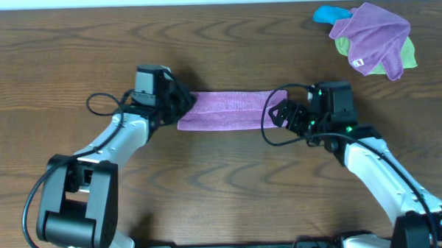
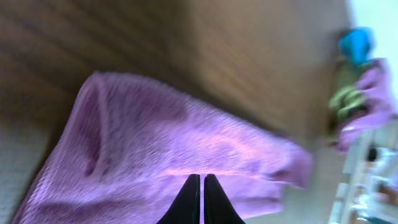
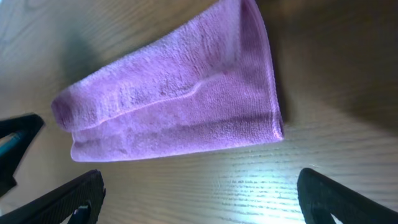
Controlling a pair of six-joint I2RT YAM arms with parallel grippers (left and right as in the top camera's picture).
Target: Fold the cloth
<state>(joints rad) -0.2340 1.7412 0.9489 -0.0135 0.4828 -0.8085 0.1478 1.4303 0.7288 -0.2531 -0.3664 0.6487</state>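
Observation:
The purple cloth (image 1: 231, 109) lies on the wooden table as a long folded strip, mid-table. My left gripper (image 1: 182, 107) is at the strip's left end. In the left wrist view its fingers (image 2: 201, 180) are shut together over the cloth (image 2: 174, 143), and I see no cloth between them. My right gripper (image 1: 285, 113) is at the strip's right end. In the right wrist view it (image 3: 199, 186) is wide open and empty over bare table, just short of the cloth's (image 3: 180, 106) near edge.
A heap of other cloths sits at the back right corner: a purple one (image 1: 373, 34) on top, a green one (image 1: 404, 55) beneath, a blue one (image 1: 328, 15) beside. The heap also shows blurred in the left wrist view (image 2: 360, 87).

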